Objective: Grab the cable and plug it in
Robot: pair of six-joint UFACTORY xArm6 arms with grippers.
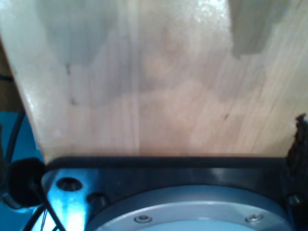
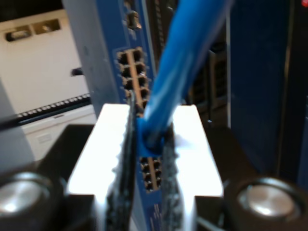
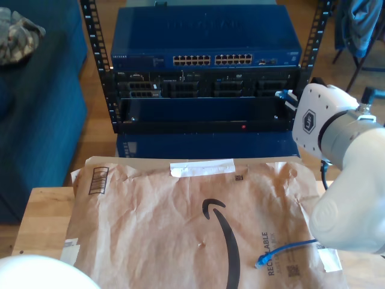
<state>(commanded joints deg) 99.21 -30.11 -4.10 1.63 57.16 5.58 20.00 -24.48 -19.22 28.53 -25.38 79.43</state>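
A: Rack [image 3: 96, 72] first. It stands at the far side of the exterior view, with the blue switch [image 3: 204, 36] on top and its port rows [image 3: 212, 59] facing the bench [image 3: 45, 217]. Why is the paper bag [image 3: 180, 229] spread flat there?

B: Likely as a laying surface. The cable's [image 3: 295, 245] loose end lies on it near the exterior view's right, plug [image 3: 261, 262] pointing toward the left, its run heading off under the white arm [image 3: 349, 180].

A: And the other end?

B: My second pincer [image 2: 149, 159] is clamped on it. The toothed pads [image 2: 126, 159] grip the blue boot, and the cord rises up and away from the jaws. The long axis runs roughly toward the switch's ports [image 2: 132, 72], which sit just beyond the pads, so I judge it is held that way to line up for insertion. The plug tip is hidden.

A: First pincer?

B: The first wrist view shows bare wood [image 1: 159, 86]; the pincer is open.
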